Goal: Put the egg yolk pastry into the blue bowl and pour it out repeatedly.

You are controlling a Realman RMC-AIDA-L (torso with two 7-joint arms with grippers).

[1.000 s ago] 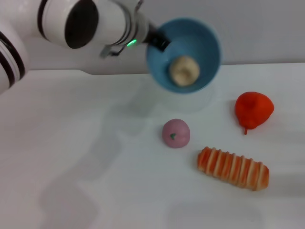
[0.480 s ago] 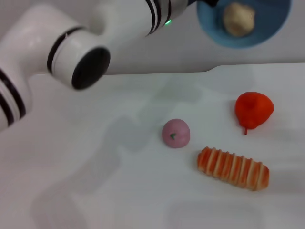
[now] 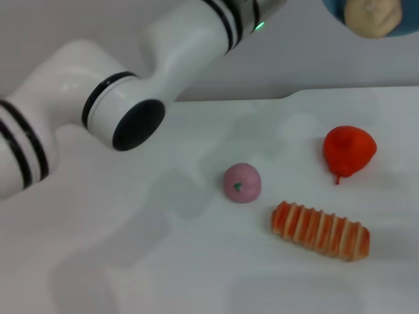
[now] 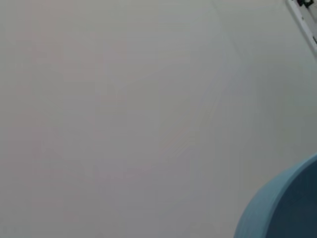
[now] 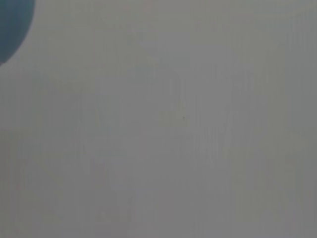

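head view: egg yolk pastry [image 3: 371, 16] inside blue bowl [image 3: 334, 9].

A white table [image 3: 131, 275] carries three things, all lying directly on its top. A pink-mauve ball with a green speck [image 3: 241, 182] sits near the middle. A long orange-striped bread [image 3: 320, 230] lies just beside it, toward the near edge and the robot's right, apart from the ball. A red-orange pear-shaped fruit [image 3: 349, 150] rests farther right, its stem tip pointing toward the bread, well clear of both.
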